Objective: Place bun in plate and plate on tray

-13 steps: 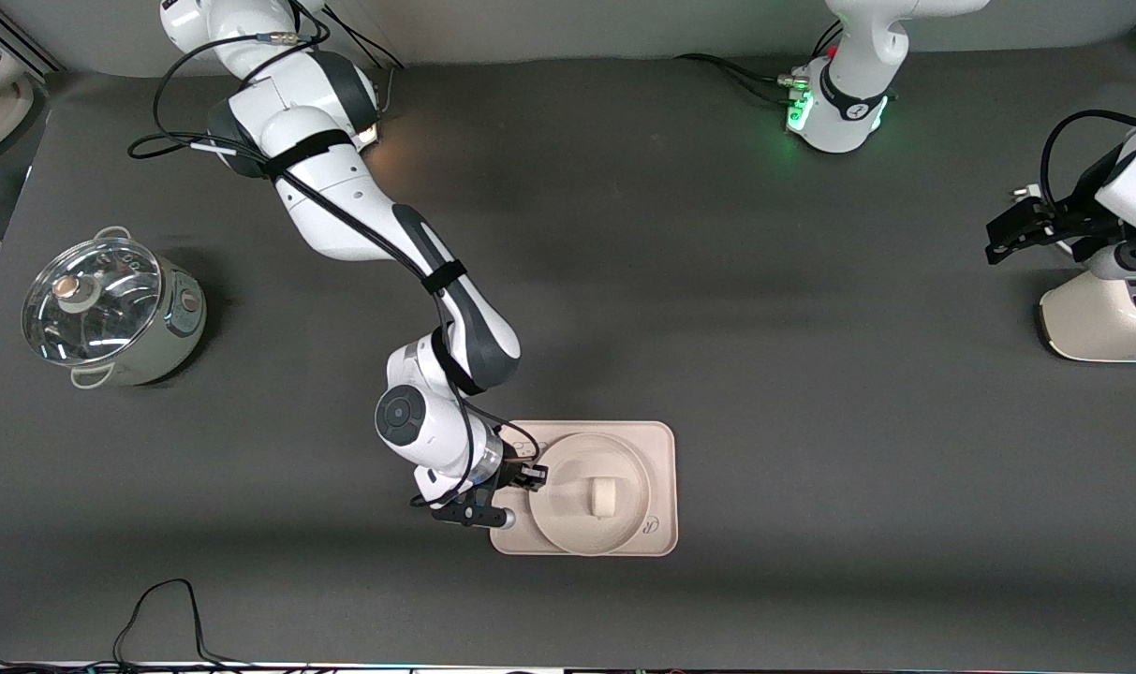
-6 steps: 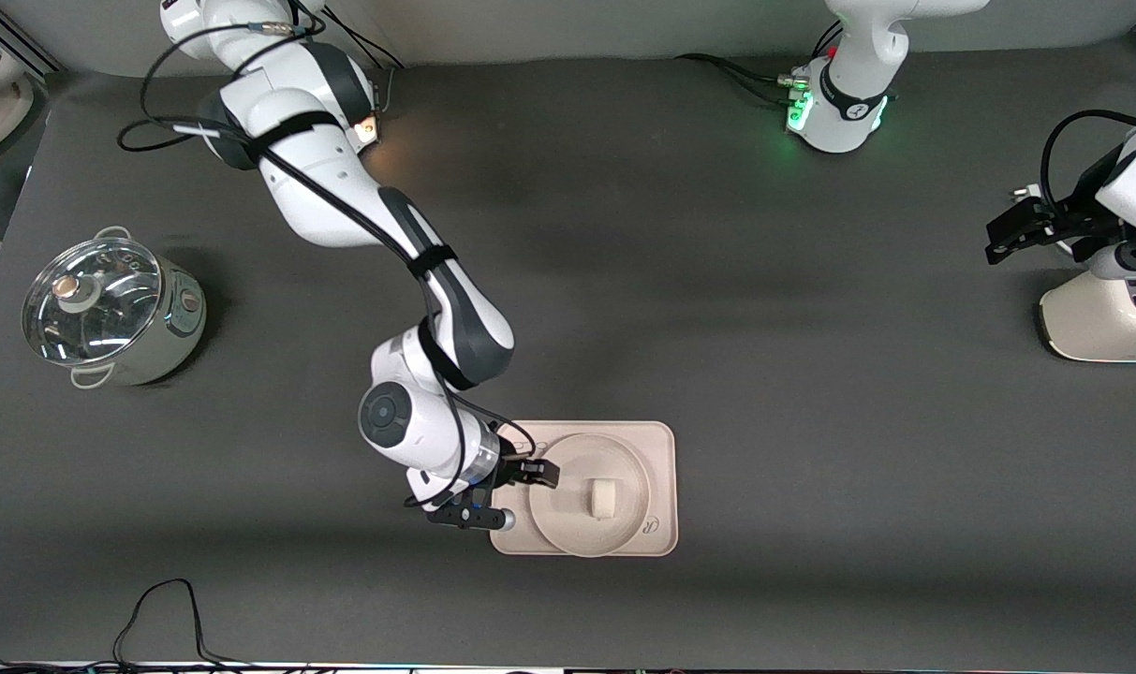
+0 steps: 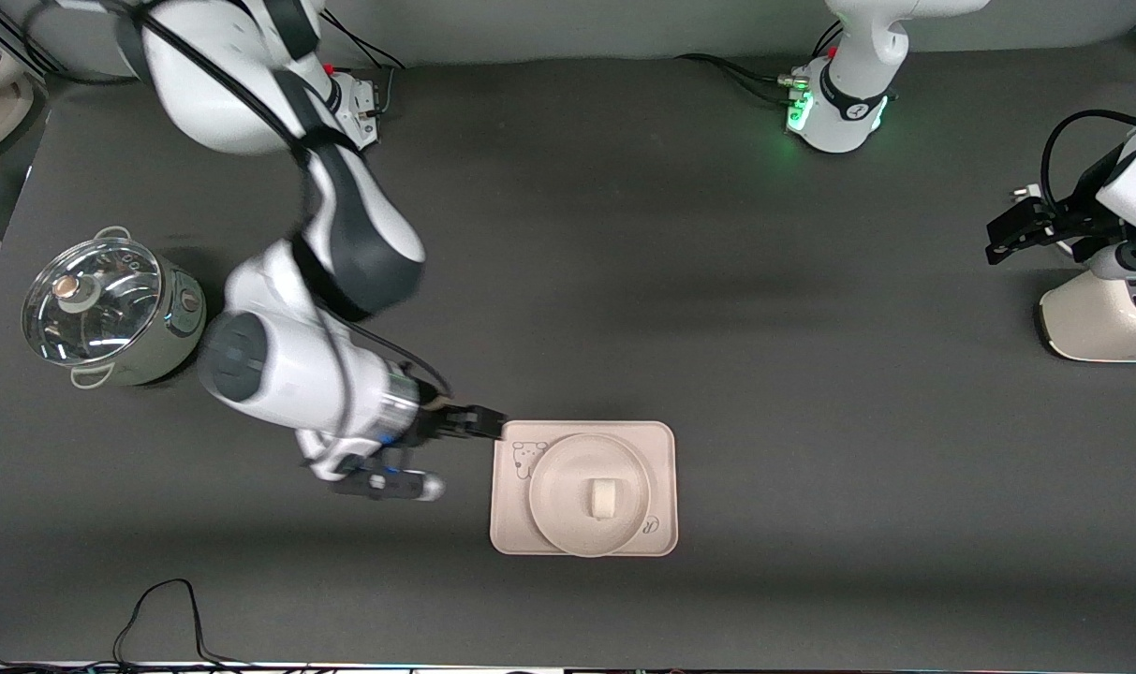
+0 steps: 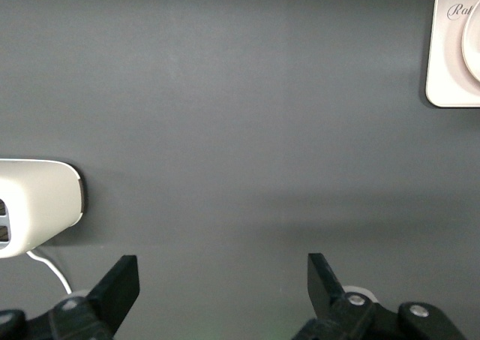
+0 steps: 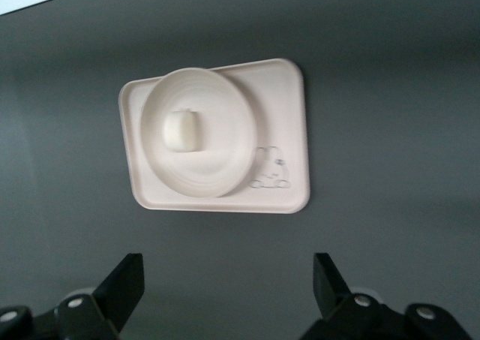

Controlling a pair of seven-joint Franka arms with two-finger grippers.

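bun on plate, plate on tray: both placements appear done

the bun [image 3: 603,498] is seen lying near the middle of the plate [image 3: 558,468], and the plate is seated inside the tray [image 3: 661,449], covering most of it; only the tray's corners and its ends are left bare (the small animal drawing shows at one corner, the script mark at another). the tray rests flat on the dark surface [image 3: 717,281], in the half nearer to the front camera. the stacking order is judged deliberate: the shallow rim of the plate keeps the rounded bun from rolling off, and the tray's raised edge keeps the plate from sliding.

the right gripper [image 3: 479,423] is held just beside the tray's corner toward the right arm's end, over bare surface, with its jaws spread wide and nothing between them. in the right wrist view the whole tray [image 5: 292,130], plate [image 5: 225,115] and bun [image 5: 182,130] are seen well apart from the jaws, so no contact is being made. this empty, open stance clear of the load is read as the state after a release.

the left gripper [image 3: 1003,239] waits at the left arm's end, beside a cream appliance [image 3: 1092,323]; its jaws are also wide apart and empty (left wrist view shows only surface between them).

a lidded pot [image 3: 109,309] stands at the right arm's end, untouched by either arm.

judgement: nothing of the stacking appears left to be done.
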